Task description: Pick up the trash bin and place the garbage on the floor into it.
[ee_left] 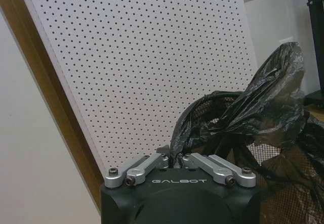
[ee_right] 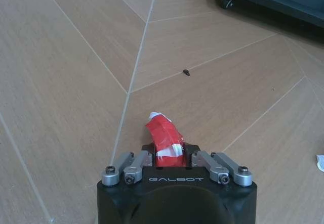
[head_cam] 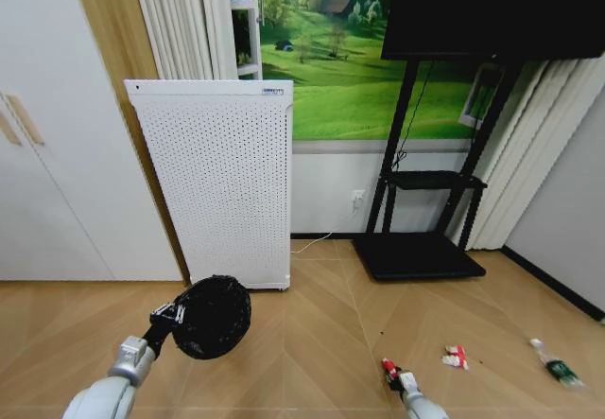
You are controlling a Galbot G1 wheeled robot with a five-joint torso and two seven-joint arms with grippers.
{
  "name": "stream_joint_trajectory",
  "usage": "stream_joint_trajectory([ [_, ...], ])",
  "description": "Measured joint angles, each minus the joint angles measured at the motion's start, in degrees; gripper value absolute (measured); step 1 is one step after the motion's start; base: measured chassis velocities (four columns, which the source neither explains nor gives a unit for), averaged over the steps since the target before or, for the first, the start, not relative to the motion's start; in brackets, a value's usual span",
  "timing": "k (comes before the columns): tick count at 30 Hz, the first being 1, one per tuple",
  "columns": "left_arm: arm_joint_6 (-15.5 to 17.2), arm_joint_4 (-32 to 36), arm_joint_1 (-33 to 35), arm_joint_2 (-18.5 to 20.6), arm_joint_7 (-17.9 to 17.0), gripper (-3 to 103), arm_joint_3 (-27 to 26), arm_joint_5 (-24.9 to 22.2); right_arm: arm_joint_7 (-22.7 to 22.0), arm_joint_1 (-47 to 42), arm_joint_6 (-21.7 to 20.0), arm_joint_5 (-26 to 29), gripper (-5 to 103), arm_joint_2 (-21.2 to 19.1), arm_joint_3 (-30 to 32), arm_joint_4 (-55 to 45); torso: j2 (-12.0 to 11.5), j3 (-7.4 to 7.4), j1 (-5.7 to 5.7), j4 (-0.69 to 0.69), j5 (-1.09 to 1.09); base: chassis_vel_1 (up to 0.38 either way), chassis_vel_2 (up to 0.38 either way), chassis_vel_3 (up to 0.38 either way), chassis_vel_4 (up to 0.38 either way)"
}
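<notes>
A tall white box [head_cam: 222, 178] with little holes stands by the wall. In front of it, the left gripper [ee_left: 173, 159] holds the black bin [head_cam: 212, 317] up by its rim, jaws shut tight on it. The bottle [head_cam: 558, 366] and wrapper [head_cam: 456, 356] lie on the floor. The right gripper [ee_right: 165, 158] is closing on the red can [ee_right: 164, 140].

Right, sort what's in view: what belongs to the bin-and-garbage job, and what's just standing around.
Part of the job:
- trash bin, gripped at its rim by the left claw
- red can-like piece, the right claw closing on it
- red-and-white wrapper, on the floor
- clear bottle with green label, on the floor

Just standing around:
- white perforated appliance
- black TV stand
- white cabinet
</notes>
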State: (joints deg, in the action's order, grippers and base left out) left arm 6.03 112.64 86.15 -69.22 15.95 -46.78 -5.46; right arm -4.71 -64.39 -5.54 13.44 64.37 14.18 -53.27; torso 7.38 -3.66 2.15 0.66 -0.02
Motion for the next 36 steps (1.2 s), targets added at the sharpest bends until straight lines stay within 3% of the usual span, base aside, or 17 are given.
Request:
stream_joint_trajectory([
  [6, -0.1, -0.1, -0.1, 0.0, -0.1, 6, 0.1, 0.0, 0.0, -3.5, -0.8, 3.1, 23, -2.2, 0.9, -5.6, 0.0, -0.02, 0.0, 0.01, 0.09, 0.0, 0.0, 0.0, 0.0],
  [10, -0.1, 0.1, -0.8, -0.4, -0.3, 6, 1.0, 0.0, -0.8, -10.3, -2.2, 8.6, 23, -7.0, 5.5, -19.7, 0.0, -0.01, 0.0, 0.01, 0.04, 0.0, 0.0, 0.0, 0.0],
  [12, -0.1, 0.1, -0.9, -0.5, -0.3, 6, 1.2, 0.0, -0.8, -11.1, -2.2, 9.0, 23, -7.4, 6.3, -21.2, 0.0, -0.01, 0.0, 0.01, 0.02, 0.0, 0.0, 0.0, 0.0],
  [16, -0.2, -0.4, -1.9, -1.3, -0.9, 6, 2.5, 0.1, -0.2, -18.9, -2.3, 13.1, 23, -9.9, 13.1, -35.7, 0.0, -0.01, 0.0, 0.01, 0.03, 0.0, 0.0, 0.0, 0.0],
  [19, -0.2, -0.8, -2.3, -1.5, -1.1, 6, 2.9, 0.2, 0.8, -21.0, -1.5, 13.2, 23, -10.4, 14.9, -39.2, 0.0, -0.01, 0.0, 0.0, 0.01, 0.0, 0.0, 0.0, 0.0],
  [24, 0.0, -2.2, -4.7, -2.5, -1.5, 6, 5.0, 0.2, 8.6, -28.7, 5.9, 12.3, 23, -11.0, 20.8, -51.1, 0.0, 0.0, 0.0, 0.02, 0.03, 0.0, 0.0, 0.0, 0.0],
  [25, 0.2, -2.8, -5.7, -2.9, -1.8, 6, 5.9, 0.2, 14.1, -30.6, 10.1, 11.9, 23, -10.8, 22.4, -53.9, 0.0, -0.01, 0.0, 0.02, 0.01, 0.0, 0.0, 0.0, 0.0],
  [26, 0.2, -2.8, -5.7, -2.9, -1.8, 6, 5.9, 0.2, 14.1, -30.6, 10.1, 11.9, 23, -10.8, 22.4, -53.9, 0.0, -0.01, 0.0, 0.02, 0.01, 0.0, 0.0, 0.0, 0.0],
  [28, 0.3, -3.5, -7.1, -3.4, -2.0, 6, 7.3, 0.4, 21.2, -31.8, 15.6, 11.5, 23, -10.6, 23.2, -56.3, 0.0, -0.01, 0.0, 0.01, 0.02, 0.0, 0.0, 0.0, 0.0],
  [30, 0.4, -3.7, -7.6, -3.6, -2.1, 6, 7.7, 0.5, 23.5, -31.9, 17.1, 11.4, 23, -10.5, 23.2, -56.9, 0.0, 0.0, 0.0, 0.01, 0.04, 0.0, 0.0, 0.0, 0.0],
  [32, 0.8, -4.2, -8.9, -4.4, -2.3, 6, 9.5, 0.8, 30.3, -31.5, 21.0, 10.7, 23, -10.3, 22.8, -58.0, 0.0, -0.01, 0.0, 0.0, 0.02, 0.0, 0.0, 0.0, 0.0],
  [36, 1.0, -4.8, -10.1, -5.1, -2.7, 6, 11.4, 0.9, 34.5, -30.5, 23.2, 10.1, 23, -10.2, 21.3, -58.4, 0.0, -0.01, 0.0, 0.0, 0.03, 0.0, 0.0, 0.0, 0.0],
])
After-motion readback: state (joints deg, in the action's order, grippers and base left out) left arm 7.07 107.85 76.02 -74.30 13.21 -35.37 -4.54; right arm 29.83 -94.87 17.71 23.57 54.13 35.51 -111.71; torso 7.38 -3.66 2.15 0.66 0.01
